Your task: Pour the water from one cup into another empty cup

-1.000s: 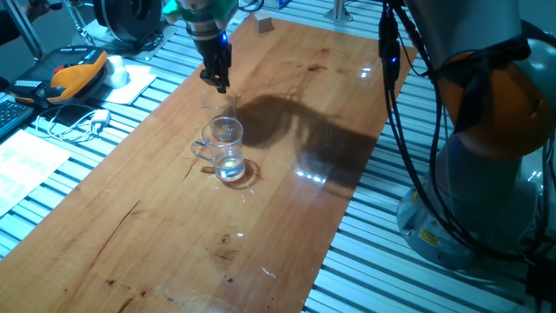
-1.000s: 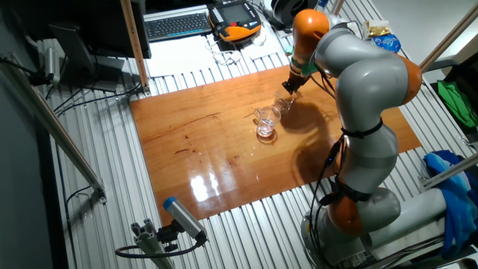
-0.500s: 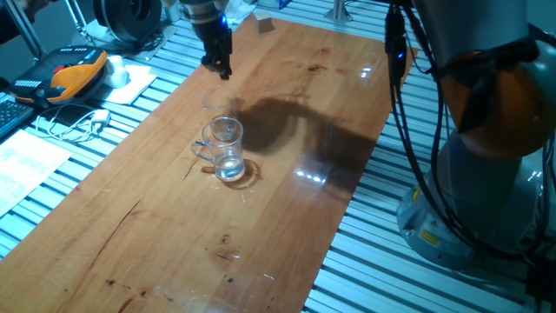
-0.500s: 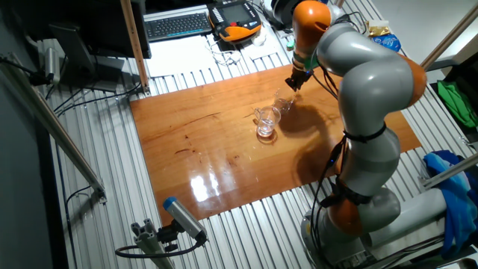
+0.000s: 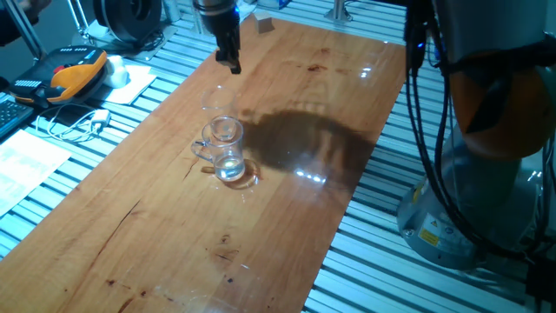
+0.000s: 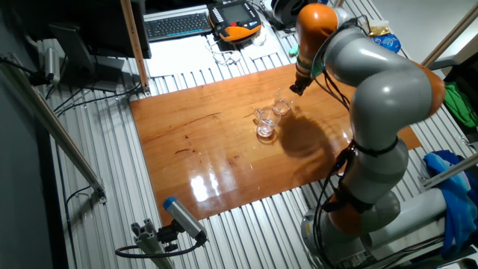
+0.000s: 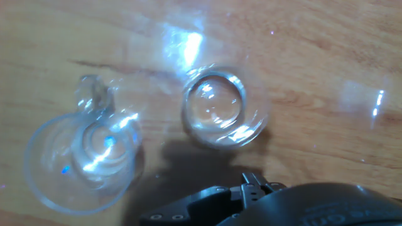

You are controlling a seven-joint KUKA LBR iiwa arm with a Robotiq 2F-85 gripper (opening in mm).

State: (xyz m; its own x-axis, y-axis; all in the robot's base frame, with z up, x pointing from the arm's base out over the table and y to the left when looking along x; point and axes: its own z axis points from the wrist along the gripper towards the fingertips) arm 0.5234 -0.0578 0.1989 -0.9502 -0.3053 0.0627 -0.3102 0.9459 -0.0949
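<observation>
Pouring looks finished: pincer [image 5: 228, 61], shut and empty, hangs above small glass [image 7: 223, 108] beside mug [image 7: 88, 160]; next, retreat clear

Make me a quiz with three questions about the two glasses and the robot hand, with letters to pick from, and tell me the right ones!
1. Where is the small glass tumbler?
A. Inside the mug
B. Standing on the wooden table beside the mug
C. Held up in the gripper

2. How many glass cups are on the wooden table?
A. Two
B. Four
C. Five

3. What is the gripper doing?
A. Squeezing the mug's handle
B. Lying flat on the table
C. Hanging in the air above the cups, holding nothing

Answers:
1 B: the hand view shows it upright next to the glass mug.
2 A: only the tumbler and the handled mug show.
3 C: in the fixed views it is off the table with nothing in it.
</observation>
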